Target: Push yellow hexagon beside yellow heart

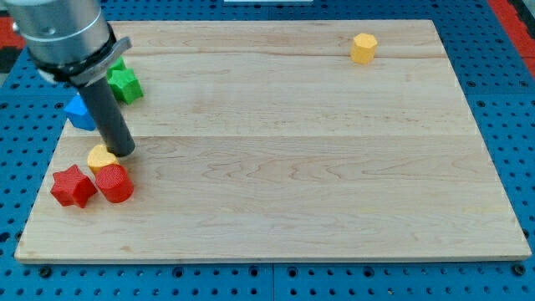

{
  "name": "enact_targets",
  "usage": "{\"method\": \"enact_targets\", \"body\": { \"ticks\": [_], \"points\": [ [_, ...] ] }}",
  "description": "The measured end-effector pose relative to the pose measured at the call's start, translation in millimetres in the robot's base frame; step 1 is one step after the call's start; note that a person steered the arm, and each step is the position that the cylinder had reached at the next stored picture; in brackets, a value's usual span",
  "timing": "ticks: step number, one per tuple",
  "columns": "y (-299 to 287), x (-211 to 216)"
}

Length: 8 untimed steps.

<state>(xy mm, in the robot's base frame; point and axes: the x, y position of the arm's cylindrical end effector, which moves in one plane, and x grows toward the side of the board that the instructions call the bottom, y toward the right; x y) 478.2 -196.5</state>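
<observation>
The yellow hexagon point(364, 48) sits near the view's top right of the wooden board point(292, 150). The yellow heart point(100, 157) lies at the view's left, partly hidden behind my rod. My tip point(122, 152) rests on the board just right of the yellow heart, touching or almost touching it. The hexagon is far from my tip, across the board to the right and up.
A red cylinder point(114, 183) and a red star point(73, 186) sit just below the yellow heart. A green star point(124, 83) and a blue block point(80, 112) lie above it, partly hidden by the arm. A blue pegboard point(501, 100) surrounds the board.
</observation>
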Motion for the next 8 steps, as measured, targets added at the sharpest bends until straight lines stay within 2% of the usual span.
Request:
{"method": "enact_targets", "body": {
  "ticks": [1, 3, 4, 5, 6, 8],
  "points": [
    [27, -4],
    [236, -108],
    [361, -149],
    [445, -201],
    [379, -230],
    [145, -159]
  ]
}}
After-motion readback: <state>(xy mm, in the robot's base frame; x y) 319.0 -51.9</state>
